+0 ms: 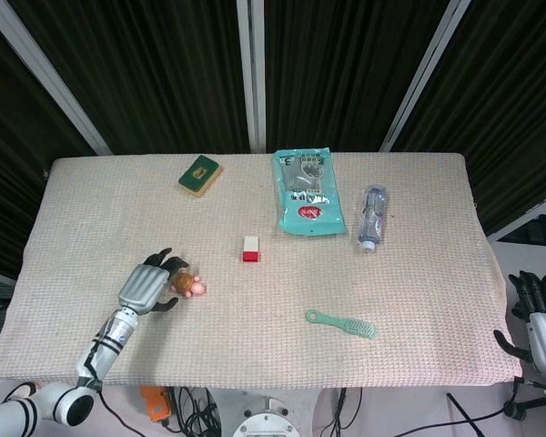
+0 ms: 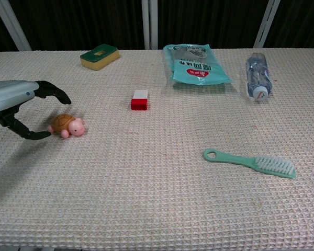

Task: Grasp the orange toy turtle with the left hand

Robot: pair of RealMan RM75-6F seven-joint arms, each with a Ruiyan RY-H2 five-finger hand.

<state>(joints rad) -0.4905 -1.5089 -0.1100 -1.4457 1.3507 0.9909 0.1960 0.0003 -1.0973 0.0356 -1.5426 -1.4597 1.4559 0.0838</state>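
Observation:
The orange toy turtle (image 1: pixel 189 285) (image 2: pixel 66 125), with an orange shell and pink head and feet, lies on the cloth left of centre. My left hand (image 1: pixel 149 284) (image 2: pixel 18 103) hovers just to its left, fingers spread and curved over and around it, the thumb tip close to the shell; it holds nothing. My right hand (image 1: pixel 539 314) hangs off the table's right edge, fingers apart, and does not appear in the chest view.
A red-and-white block (image 1: pixel 250 248) sits near the middle. A green brush (image 1: pixel 342 323) lies front right. A teal packet (image 1: pixel 306 192), a plastic bottle (image 1: pixel 372 217) and a green-yellow sponge (image 1: pixel 198 175) lie toward the back.

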